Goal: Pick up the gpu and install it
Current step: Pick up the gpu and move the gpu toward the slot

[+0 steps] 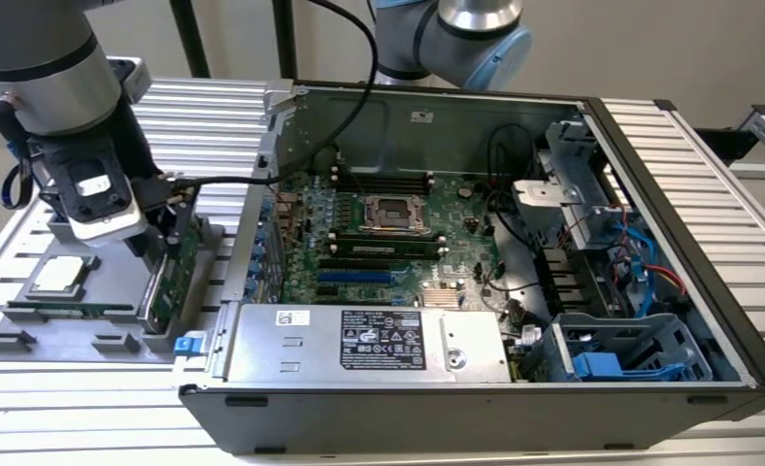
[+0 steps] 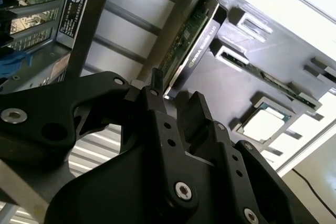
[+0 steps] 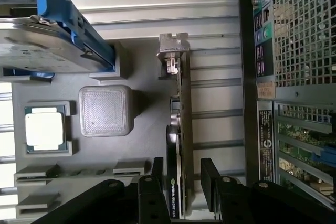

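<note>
At the exterior view's left, the arm point(image 1: 52, 92) hangs over a grey tray point(image 1: 104, 280). The gpu point(image 1: 173, 277) stands there on edge.

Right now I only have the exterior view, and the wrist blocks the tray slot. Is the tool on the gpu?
Observer: In the first wrist view the tool is open, one finger on each side of the gpu, which stands on edge in the gray tray.
Operator: Clamped?
Observer: No. A gap shows between the card and the finger nearer the computer case; the other finger sits closer.
Operator: Where is its bracket?
Observer: The silver bracket is at the card's end away from the tool, near the hard drive with blue rails.
</note>
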